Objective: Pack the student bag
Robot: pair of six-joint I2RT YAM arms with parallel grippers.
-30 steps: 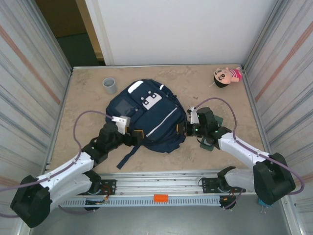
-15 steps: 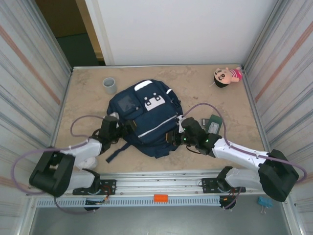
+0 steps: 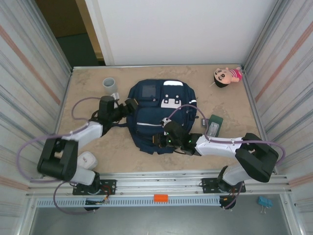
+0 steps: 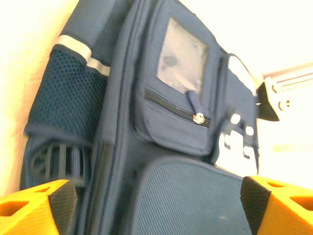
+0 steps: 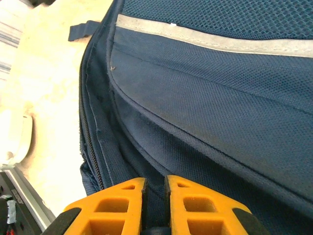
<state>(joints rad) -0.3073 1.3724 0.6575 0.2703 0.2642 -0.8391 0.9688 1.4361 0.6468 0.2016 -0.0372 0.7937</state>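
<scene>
At table (image 3: 234,100) centre: student bag (image 3: 156,117), navy, found lying flat with front pockets facing up, one end toward the far wall and the other toward the arm bases. Marked with white patches (image 3: 170,102) on the upper front.

At the bag's left edge: left gripper (image 3: 130,104). Seen with jaws spread wide. From the left wrist camera, orange fingers (image 4: 34,208) noted at the two lower corners of the view, well apart, with nothing clamped between them. Beyond them, recorded on the bag:
- clear window pocket (image 4: 182,58)
- zip pull (image 4: 196,106) hanging below that window
- mesh side pocket (image 4: 63,95)

At the bag's near edge: right gripper (image 3: 159,141). Seen with jaws drawn almost together. From the right wrist camera, fingers (image 5: 122,208) noted side by side with only a thin slit between, close up to the bag's navy fabric below a pale stripe (image 5: 210,41). Whether fabric is pinched in that slit: cannot tell.

Elsewhere on the table:
- grey cup (image 3: 109,84), upright, far left, apart from the bag
- doll (image 3: 226,76), lying in the far right corner, well apart from the bag
- dark flat object (image 3: 213,126), just right of the bag, beside the right arm; type not determinable
</scene>
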